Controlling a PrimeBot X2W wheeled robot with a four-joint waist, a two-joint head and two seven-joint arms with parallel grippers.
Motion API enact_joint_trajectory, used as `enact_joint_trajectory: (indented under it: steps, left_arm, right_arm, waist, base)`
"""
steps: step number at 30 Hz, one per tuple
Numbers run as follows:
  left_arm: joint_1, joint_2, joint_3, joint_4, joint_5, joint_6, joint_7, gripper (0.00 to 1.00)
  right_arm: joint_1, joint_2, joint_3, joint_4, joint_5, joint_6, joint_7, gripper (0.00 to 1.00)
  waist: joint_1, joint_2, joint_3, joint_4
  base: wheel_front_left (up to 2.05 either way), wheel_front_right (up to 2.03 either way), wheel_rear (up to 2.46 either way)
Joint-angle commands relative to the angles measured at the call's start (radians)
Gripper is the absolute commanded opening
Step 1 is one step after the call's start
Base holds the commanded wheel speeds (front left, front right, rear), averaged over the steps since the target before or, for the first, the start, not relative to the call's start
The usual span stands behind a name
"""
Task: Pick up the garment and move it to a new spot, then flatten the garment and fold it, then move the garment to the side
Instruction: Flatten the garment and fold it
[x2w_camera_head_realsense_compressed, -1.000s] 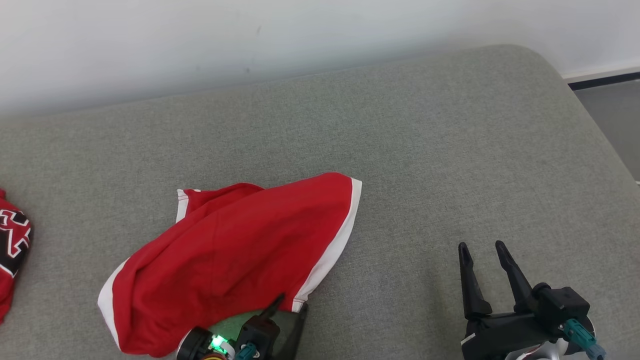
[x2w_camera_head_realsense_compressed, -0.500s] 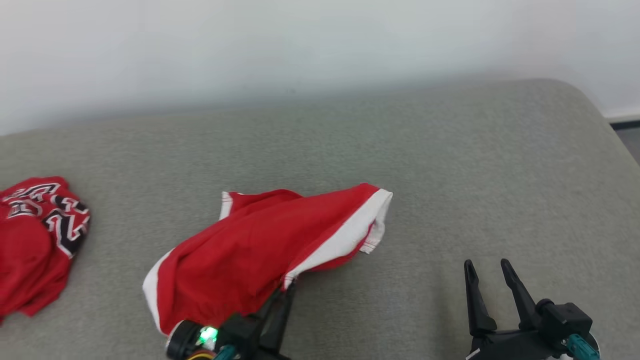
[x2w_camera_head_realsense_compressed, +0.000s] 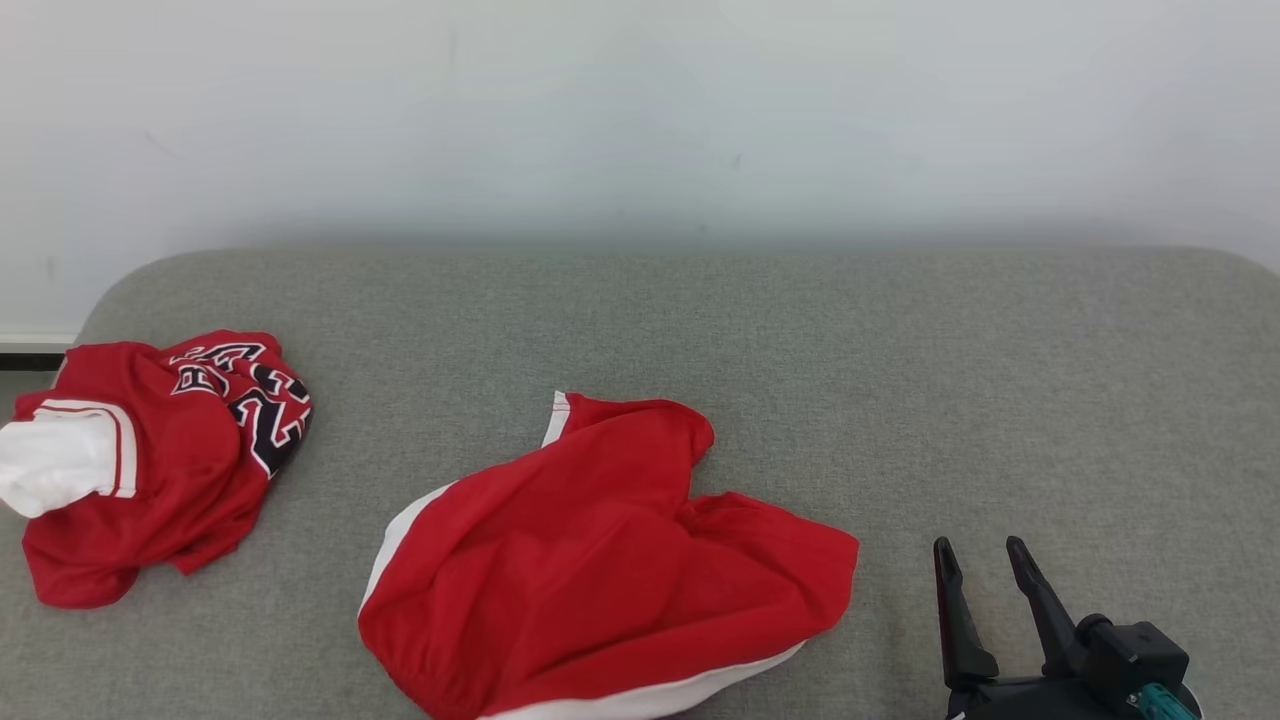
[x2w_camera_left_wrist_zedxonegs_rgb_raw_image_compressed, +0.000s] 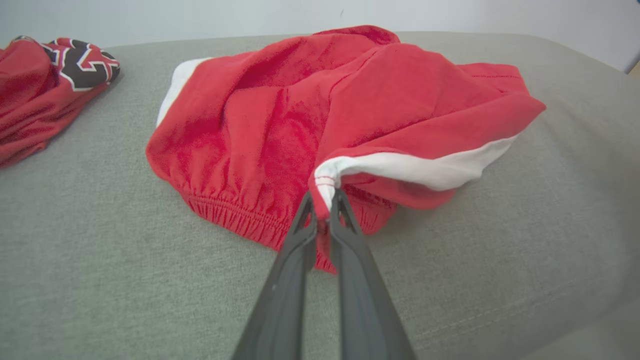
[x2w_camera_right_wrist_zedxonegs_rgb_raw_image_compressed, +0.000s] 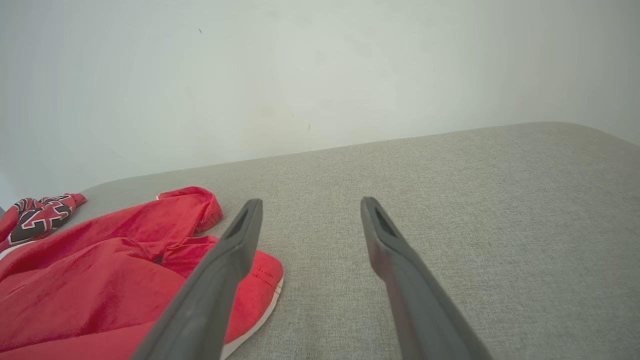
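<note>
The garment (x2w_camera_head_realsense_compressed: 600, 560) is a pair of red shorts with white trim, lying crumpled on the grey cushion (x2w_camera_head_realsense_compressed: 900, 400) at the lower middle of the head view. In the left wrist view my left gripper (x2w_camera_left_wrist_zedxonegs_rgb_raw_image_compressed: 324, 207) is shut on the white-trimmed hem corner of the garment (x2w_camera_left_wrist_zedxonegs_rgb_raw_image_compressed: 280, 115), lifting it a little off the cushion; the elastic waistband lies below and to the left. My right gripper (x2w_camera_head_realsense_compressed: 982, 565) stands open to the right of the garment, nothing between its fingers. The right wrist view shows the right gripper (x2w_camera_right_wrist_zedxonegs_rgb_raw_image_compressed: 310, 207) over bare cushion, with the garment (x2w_camera_right_wrist_zedxonegs_rgb_raw_image_compressed: 100, 280) at its left.
A second red jersey (x2w_camera_head_realsense_compressed: 150, 450) with black and white lettering lies bunched at the cushion's far left, also seen as the jersey (x2w_camera_left_wrist_zedxonegs_rgb_raw_image_compressed: 45, 80) in the left wrist view. A pale wall (x2w_camera_head_realsense_compressed: 640, 120) runs behind. The cushion's rounded left corner (x2w_camera_head_realsense_compressed: 110, 295) is in view.
The left gripper has shut on the white hem and drawn it over towards the near left, so the garment is folded onto itself. The head camera has turned left. The right gripper stayed open.
</note>
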Motion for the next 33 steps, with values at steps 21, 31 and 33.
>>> enact_joint_trajectory:
  steps: [21, 31, 33]
  left_arm:
    - [-0.049, 0.009, 0.098, -0.109, -0.055, -0.005, -0.079, 1.0]
    - [-0.146, 0.111, 0.189, -0.051, -0.071, 0.015, -0.005, 1.0]
    - [-0.157, 0.116, 0.199, -0.033, -0.083, 0.02, 0.013, 1.0]
  right_arm:
    - [0.016, -0.001, -0.007, -0.016, -0.007, -0.002, 0.011, 1.0]
    - [-0.008, -0.001, 0.0, -0.007, 0.003, -0.002, 0.004, 1.0]
    - [-0.015, -0.001, -0.001, -0.005, 0.004, -0.002, 0.002, 1.0]
  waist:
    - [0.0001, 0.0, -0.024, -0.023]
    - [0.0001, 0.0, 0.021, -0.1]
    - [0.0001, 0.0, 0.034, -0.113]
  base:
    - [0.0, 0.0, 0.0]
    - [0.0, 0.0, 0.0]
    - [0.0, 0.0, 0.0]
